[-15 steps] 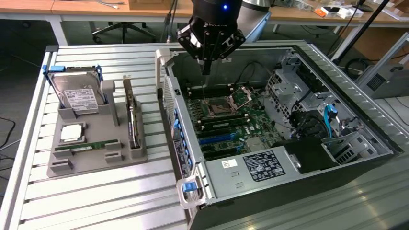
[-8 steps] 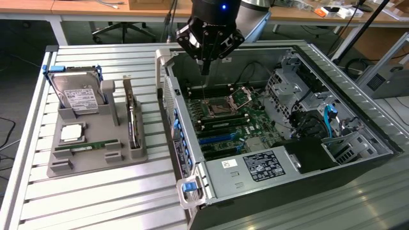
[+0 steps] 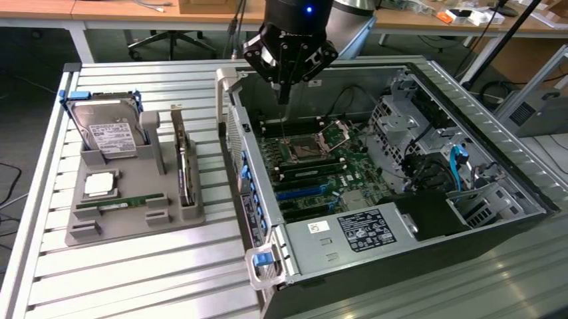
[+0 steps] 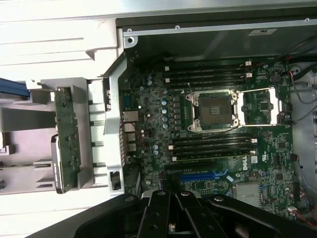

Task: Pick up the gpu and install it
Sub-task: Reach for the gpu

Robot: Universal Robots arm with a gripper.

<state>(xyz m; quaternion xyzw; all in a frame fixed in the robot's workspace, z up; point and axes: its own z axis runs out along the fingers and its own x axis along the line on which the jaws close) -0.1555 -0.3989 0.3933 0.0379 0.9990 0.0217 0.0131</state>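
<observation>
The gpu (image 3: 183, 163) stands on edge in a slot of the grey holder (image 3: 133, 222) on the table, at the exterior view's left of the computer case; its green board (image 4: 67, 129) faces the wrist camera. My gripper (image 3: 284, 93) hangs above the open case (image 3: 266, 199), over the back part of the motherboard (image 3: 320, 156). Its dark fingers (image 4: 159, 210) are pressed together with nothing between them. The gripper is well apart from the gpu, to the exterior view's right of it. A blue expansion slot (image 4: 203, 175) shows on the motherboard near the fingers.
The holder also carries a silver hard drive (image 3: 108, 129) in a blue frame, a processor chip (image 3: 100, 183) and a slim green memory stick (image 3: 120, 201). The case holds an open processor socket (image 4: 213, 109), drive cages (image 3: 417, 126) and a power supply (image 3: 355, 232). Slatted metal table (image 3: 133, 279) lies around.
</observation>
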